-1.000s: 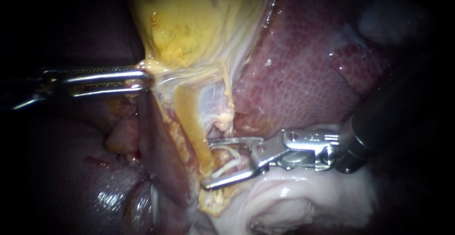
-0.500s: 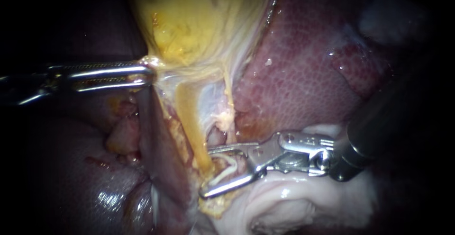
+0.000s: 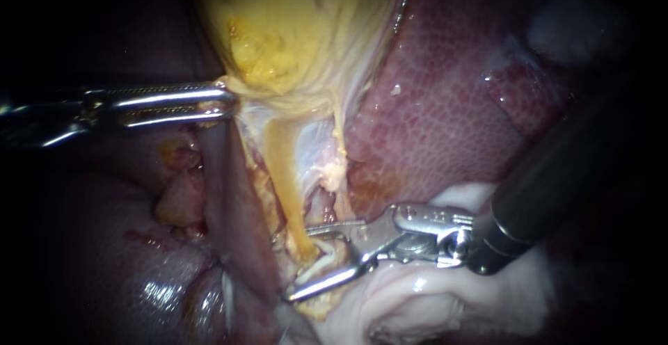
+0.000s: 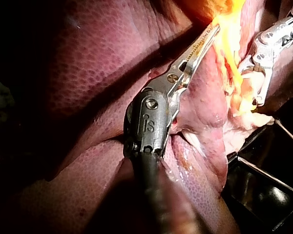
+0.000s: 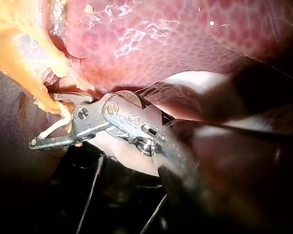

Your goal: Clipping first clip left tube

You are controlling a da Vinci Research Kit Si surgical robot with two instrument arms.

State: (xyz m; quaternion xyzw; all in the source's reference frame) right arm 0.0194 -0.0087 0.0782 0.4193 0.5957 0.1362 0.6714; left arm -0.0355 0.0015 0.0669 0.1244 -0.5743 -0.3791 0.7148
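Observation:
The yellow gallbladder point(image 3: 292, 32) hangs over the dark red liver point(image 3: 445, 108). My left instrument point(image 3: 226, 103) is shut on the gallbladder's lower edge and holds it taut; in the left wrist view its jaws point(image 4: 211, 33) reach into the yellow tissue. A yellow tube point(image 3: 285, 171) runs down from there. My right instrument point(image 3: 300, 261) straddles the tube's lower end, its jaws wide apart with a white clip point(image 3: 327, 256) spanning between them. The right wrist view shows the same jaws point(image 5: 46, 124) and clip point(image 5: 56, 124) beside the yellow tissue.
A thin pale strand point(image 3: 339, 136) runs down beside the yellow tube, against the liver. Pale white tissue point(image 3: 417, 296) lies under the right instrument's wrist. Dark purple liver point(image 3: 139, 247) fills the lower left. My right instrument point(image 4: 261, 73) shows ahead of the left one in the left wrist view.
My right instrument has advanced left and slightly down, farther across the tube's lower end, jaws just as wide. The left instrument has shifted a little up and right with the gallbladder's edge.

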